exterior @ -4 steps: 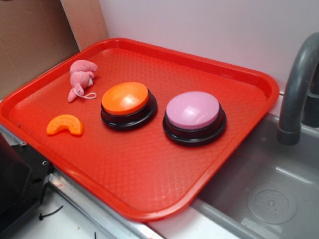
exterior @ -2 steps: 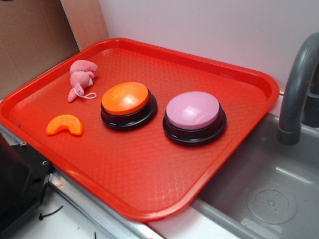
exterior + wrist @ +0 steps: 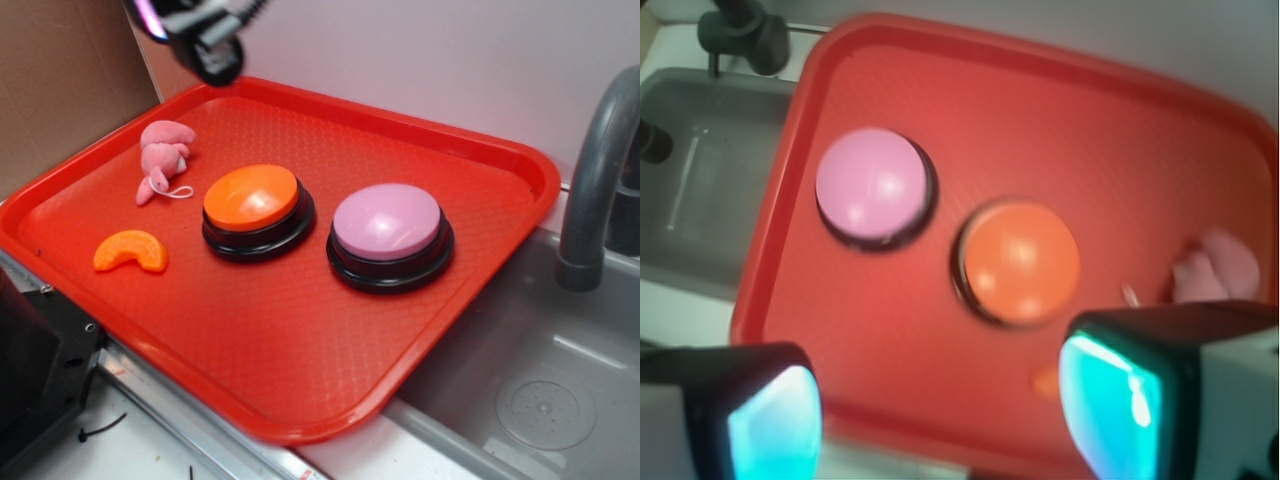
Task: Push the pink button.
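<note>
Red tray (image 3: 300, 380) holds one pink button (image 3: 387, 221), one orange button (image 3: 251, 195), one plush (image 3: 163, 155); jaws wide, empty.

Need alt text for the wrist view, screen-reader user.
Looking down between two open end effector fingers at a red tray holding the pink button and, to its right, an orange button. A pink plush toy sits at the right edge; a grey sink lies left of the tray.
</note>
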